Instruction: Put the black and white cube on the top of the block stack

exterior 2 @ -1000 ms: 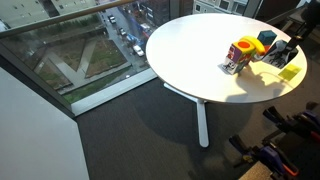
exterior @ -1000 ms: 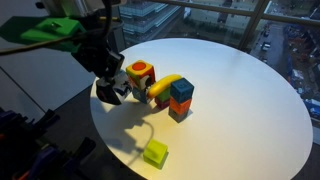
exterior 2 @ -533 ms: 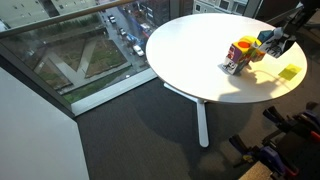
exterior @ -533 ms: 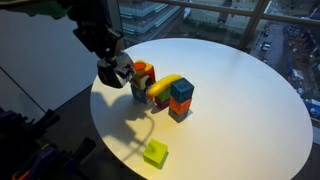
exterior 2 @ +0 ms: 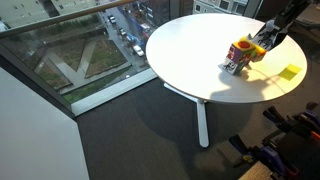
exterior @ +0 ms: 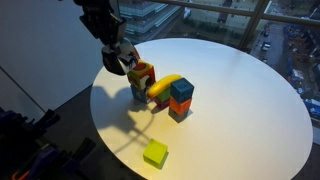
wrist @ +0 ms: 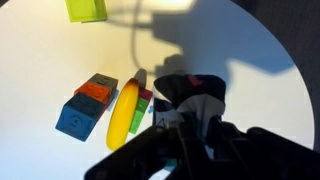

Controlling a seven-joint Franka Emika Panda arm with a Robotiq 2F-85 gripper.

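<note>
My gripper is shut on the black and white cube and holds it in the air, just beside and slightly above the top of the block stack. The stack's upper block is orange-yellow with a red round mark. In an exterior view the gripper hangs over the stack. In the wrist view the cube shows as a white and black patch between the dark fingers. Only a coloured edge of the stack shows there.
A yellow banana lies against the stack, with a blue-over-orange cube stack beside it. A plain lime-green cube sits near the front edge of the round white table. Windows and a drop lie behind.
The gripper has risen a little beside the stack, carrying the black and white cube up to just above the stack's top.
</note>
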